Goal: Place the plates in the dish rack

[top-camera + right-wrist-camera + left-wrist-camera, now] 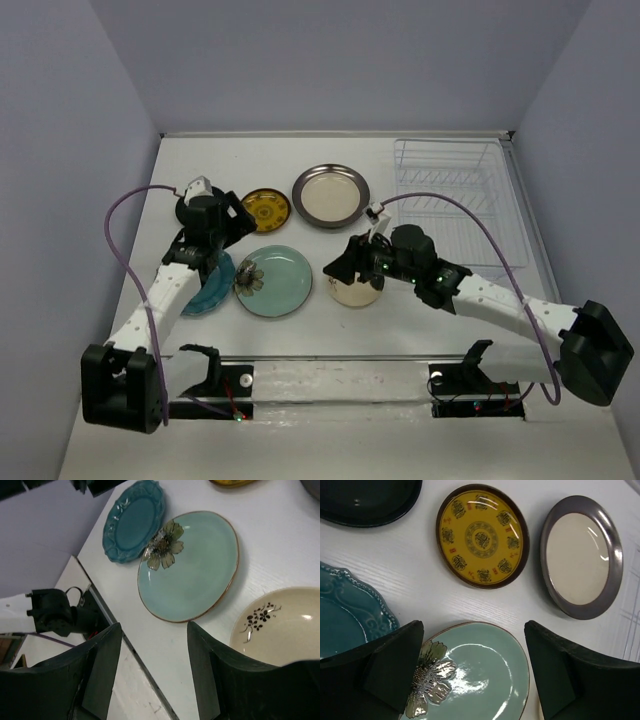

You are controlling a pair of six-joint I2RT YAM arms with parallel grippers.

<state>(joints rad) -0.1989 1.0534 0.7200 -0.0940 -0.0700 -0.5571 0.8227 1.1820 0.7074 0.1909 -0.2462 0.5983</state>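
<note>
Both jaws open and holding nothing; six plates [331, 196] lie flat on the tabletop [450, 320].
The dish rack [450, 185] of thin white wire stands in the far right corner, no plate in it. My left jaws hang wide over the pale teal flowered plate [485, 670], and my right jaws, less wide, are well above the tabletop. Glazes are smooth and shiny, rims low: a grip may slip, and the scalloped dark teal plate [132, 522] beside could be dragged.

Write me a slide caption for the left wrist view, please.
Open left gripper above the pale teal flowered plate; amber patterned plate and silver-rimmed cream plate beyond.
</note>
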